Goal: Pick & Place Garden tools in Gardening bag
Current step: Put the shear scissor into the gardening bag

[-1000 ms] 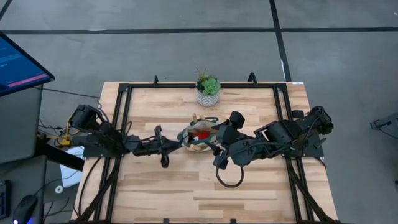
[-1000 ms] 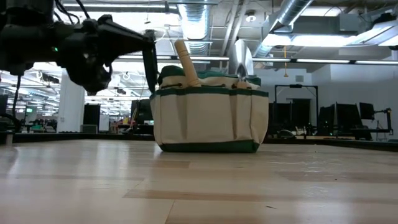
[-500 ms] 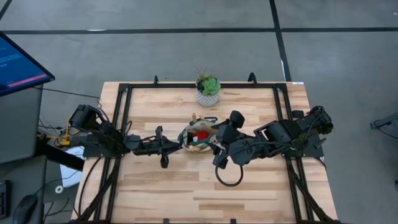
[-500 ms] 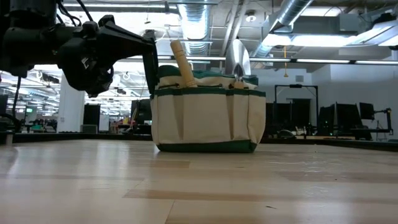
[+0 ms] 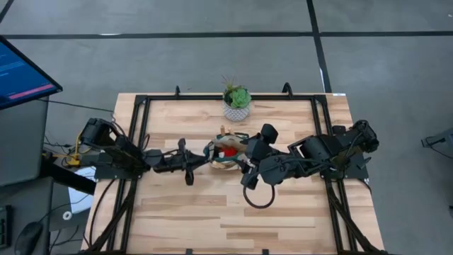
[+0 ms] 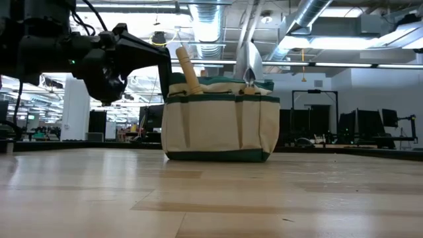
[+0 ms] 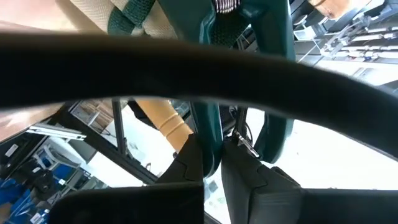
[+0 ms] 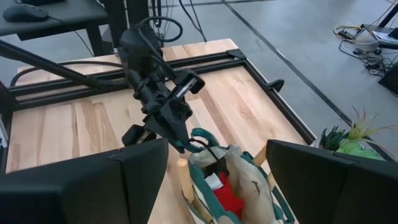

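The beige gardening bag with dark green trim stands on its base at the table's middle; it also shows in the low view. A wooden tool handle, a metal blade and a red item stick out of or lie in it. My left gripper is at the bag's left side, shut at the green handles of pruning shears. My right gripper is open above the bag's right side and holds nothing. My left gripper is shut at the dark green handles of the shears, at the bag's left side. The fingers come nearly level from the table's left. The bag's base stays on the table.
A white pot with a green plant stands at the table's far edge, behind the bag. A black frame runs around the tabletop. Bare wood lies toward the near edge.
My left gripper has gone a little toward the table's far edge, still shut at the pruning shears' handles. The bag has slid a little with it, upright, its base on the table. My right arm has hardly moved, its gripper open.
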{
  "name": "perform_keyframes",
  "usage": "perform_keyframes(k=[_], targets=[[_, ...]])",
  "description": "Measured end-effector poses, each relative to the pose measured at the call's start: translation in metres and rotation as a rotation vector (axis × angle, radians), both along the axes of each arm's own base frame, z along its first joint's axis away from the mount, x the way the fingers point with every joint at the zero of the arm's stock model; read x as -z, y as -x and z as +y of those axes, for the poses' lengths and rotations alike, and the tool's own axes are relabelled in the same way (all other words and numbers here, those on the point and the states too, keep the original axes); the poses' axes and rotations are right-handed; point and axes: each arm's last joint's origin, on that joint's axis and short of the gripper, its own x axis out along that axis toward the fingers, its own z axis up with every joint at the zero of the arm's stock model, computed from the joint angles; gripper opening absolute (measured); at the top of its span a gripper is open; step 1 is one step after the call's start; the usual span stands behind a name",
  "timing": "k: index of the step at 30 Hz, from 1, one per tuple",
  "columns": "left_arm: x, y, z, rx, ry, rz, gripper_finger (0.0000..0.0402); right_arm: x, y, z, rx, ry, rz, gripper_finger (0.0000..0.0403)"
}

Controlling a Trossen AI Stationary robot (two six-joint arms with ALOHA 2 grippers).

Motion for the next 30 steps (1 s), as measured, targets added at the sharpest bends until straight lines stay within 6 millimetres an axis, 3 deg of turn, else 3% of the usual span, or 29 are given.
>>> perform_keyframes(k=[6, 10, 15, 30], targets=[[-0.006, -0.006, 0.008, -0.036, 0.012, -0.041, 0.0006, 0.000, 0.000, 0.000, 0.002, -0.001, -0.005, 0.0265], [-0.015, -0.016, 0.007, 0.043, -0.002, -0.084, 0.0006, -0.001, -0.002, -0.001, 0.005, -0.008, -0.018, 0.0265], [-0.004, -0.017, 0.005, 0.082, -0.005, 0.016, 0.0006, -0.003, -0.003, -0.001, 0.005, -0.016, -0.035, 0.0265], [0.010, -0.019, 0.009, 0.060, 0.001, 0.042, 0.0006, -0.003, -0.003, 0.000, 0.020, -0.049, -0.058, 0.0265]])
